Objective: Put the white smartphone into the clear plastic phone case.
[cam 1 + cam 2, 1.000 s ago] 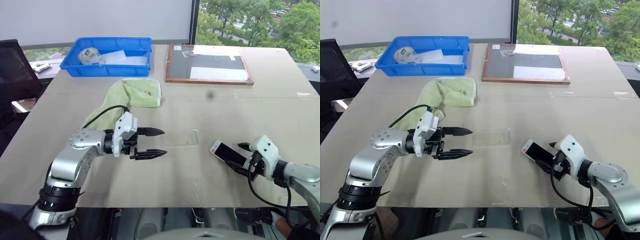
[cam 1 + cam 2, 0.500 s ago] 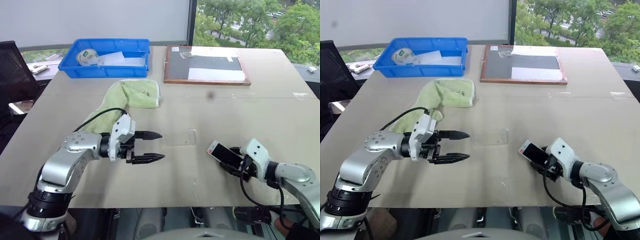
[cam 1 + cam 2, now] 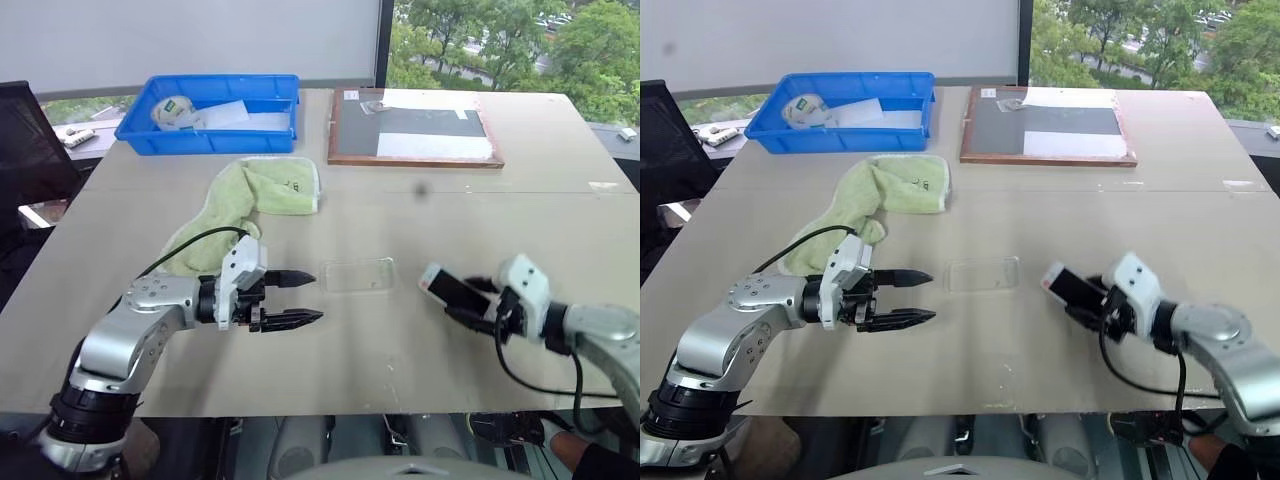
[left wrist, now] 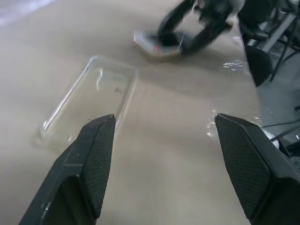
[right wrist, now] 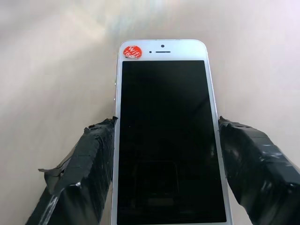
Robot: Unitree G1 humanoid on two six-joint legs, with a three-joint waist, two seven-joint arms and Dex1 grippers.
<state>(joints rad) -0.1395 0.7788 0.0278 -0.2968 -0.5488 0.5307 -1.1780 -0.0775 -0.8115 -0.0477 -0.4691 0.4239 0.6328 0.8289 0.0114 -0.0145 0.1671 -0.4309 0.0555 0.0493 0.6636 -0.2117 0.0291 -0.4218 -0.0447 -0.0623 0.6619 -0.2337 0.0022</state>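
The white smartphone [image 5: 163, 136] is lying screen-up between the two black fingers [image 5: 84, 173] of the right gripper [image 5: 166, 154], whose pads are pressing against its long edges. A red round sticker [image 5: 132, 51] is sitting beside the earpiece. The beige table [image 5: 51, 70] is showing behind.

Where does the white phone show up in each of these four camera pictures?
Left eye: white smartphone, lower right, in the right gripper.
Right eye: lower right.
Left wrist: top centre.
Right wrist: centre, between the fingers.
Shared landmark: clear plastic phone case.
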